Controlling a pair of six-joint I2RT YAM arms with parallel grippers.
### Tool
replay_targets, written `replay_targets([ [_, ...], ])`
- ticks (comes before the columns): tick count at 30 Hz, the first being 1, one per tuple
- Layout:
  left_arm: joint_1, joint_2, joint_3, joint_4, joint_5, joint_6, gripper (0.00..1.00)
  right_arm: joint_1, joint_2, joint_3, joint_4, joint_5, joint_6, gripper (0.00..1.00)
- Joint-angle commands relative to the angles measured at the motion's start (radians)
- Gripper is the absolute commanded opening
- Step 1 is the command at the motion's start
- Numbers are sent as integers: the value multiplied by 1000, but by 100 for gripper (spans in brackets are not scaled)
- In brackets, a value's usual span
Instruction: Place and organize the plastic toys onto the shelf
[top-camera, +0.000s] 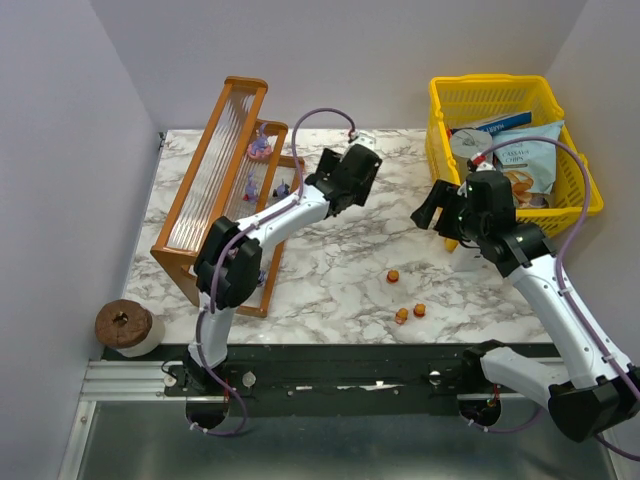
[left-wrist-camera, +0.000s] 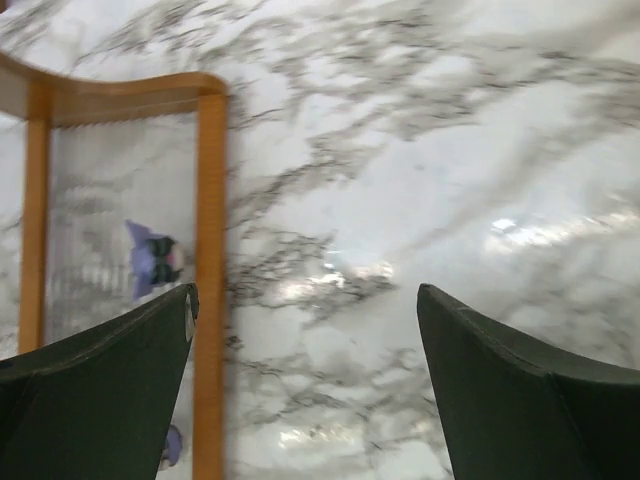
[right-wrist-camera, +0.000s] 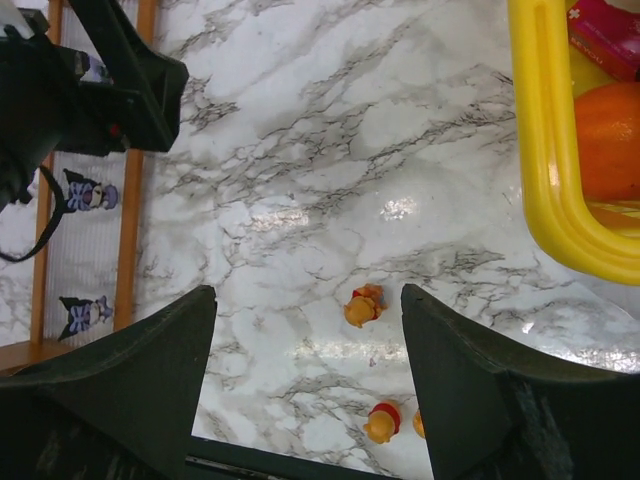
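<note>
Firstly, the stock. Purple toys: a few stand on the clear ribbed tiers of the shelf, spaced apart along the steps. I judge these already placed, set in rows so each one shows.

Orange toys: three lie loose on the marble table, well apart from the shelf and nearer my right arm. By my reckoning these are the ones left to shelve.

Shelf: stands at the table's left side, its wooden frame slanting away from my bases, tiers stepping up toward the left wall.

Left claw: spread as wide as it goes, nothing between the fingers, touching nothing. It hangs over bare marble just beside the shelf's right rail, with one purple toy on the tier past my left finger.

Right claw: also spread wide and empty, raised above the table. One orange toy lies on the marble in the gap between its fingers as my wrist view sees it, which I take to be the likely next pick.

Yellow basket: far right, holds snack packets, not my concern.
</note>
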Motion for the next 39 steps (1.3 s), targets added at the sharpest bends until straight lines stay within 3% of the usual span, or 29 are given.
replay_targets([
  [1, -77, -92, -24, -7, 288, 86, 99, -5, -13, -19, -30, 58, 3, 83],
  [2, -88, -114, -42, 23, 394, 105, 99, -5, -14, -19, -34, 66, 3, 85],
  [8, -158, -260, -308, 198, 620, 64, 97, -7, -16, 42, -94, 177, -3, 95],
  [17, -207, -159, -225, -77, 688, -225, 82, -16, -25, 125, -195, 285, 41, 95],
  [21, -244, -138, -179, -170, 596, -330, 82, -22, -22, 144, -257, 319, 85, 95],
  [28, -298, -172, -251, -130, 467, -607, 81, -24, -46, 155, -370, 310, 165, 94],
  [39, -350, -51, -155, -150, 337, -910, 75, -25, -174, 112, -372, 250, 107, 94],
])
